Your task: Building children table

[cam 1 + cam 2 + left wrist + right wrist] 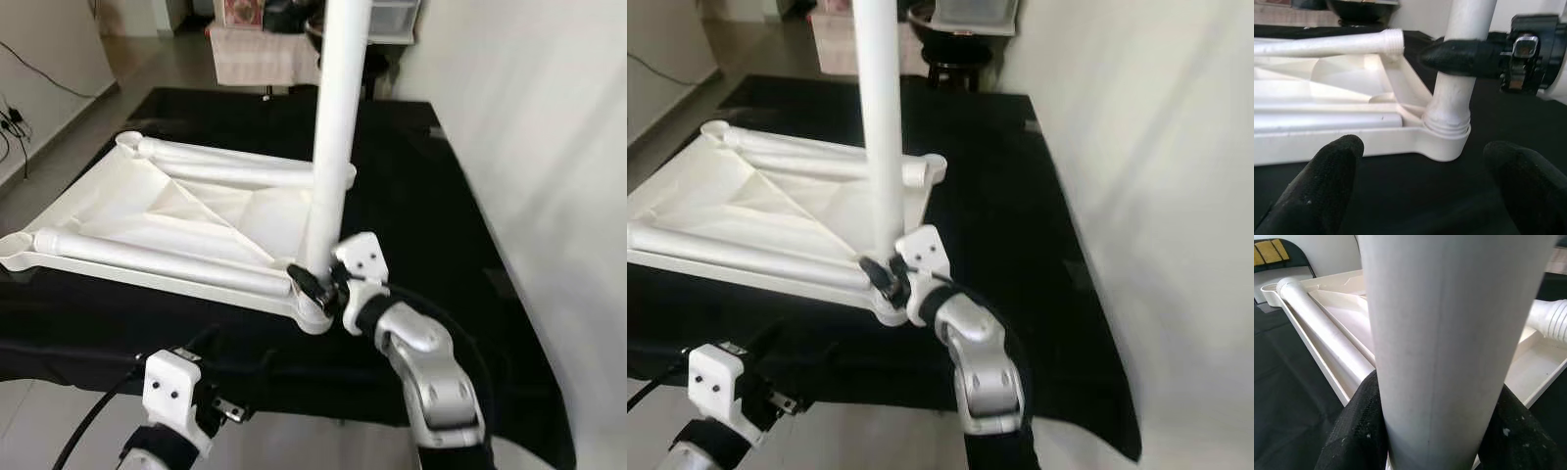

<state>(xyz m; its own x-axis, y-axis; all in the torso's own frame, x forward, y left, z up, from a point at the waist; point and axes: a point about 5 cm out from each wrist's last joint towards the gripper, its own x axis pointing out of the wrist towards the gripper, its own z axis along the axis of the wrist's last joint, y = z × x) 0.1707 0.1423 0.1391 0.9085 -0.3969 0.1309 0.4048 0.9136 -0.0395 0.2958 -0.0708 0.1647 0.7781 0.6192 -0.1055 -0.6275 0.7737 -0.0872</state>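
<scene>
White plastic table top [196, 211] lying upside down on a black cloth [441, 235], ribbed underside facing up. One leg [338, 117] standing upright in the near right corner socket [1447, 134], threaded end seated in the collar. Three more legs resting flat inside the top: one [162, 259] along the near edge, two [225, 162] along the far edge, one with its threaded end pointing right.

Right gripper [318, 286] reaching in from the near right, black fingers [1359, 431] clamped on the upright leg just above the socket, one on each side. Left gripper [1425, 188] low at the near side, just short of that same corner, fingers [1322, 186] spread apart with nothing between them.

Pale wall [529, 127] along the right. Grey floor [59, 147] on the left.
</scene>
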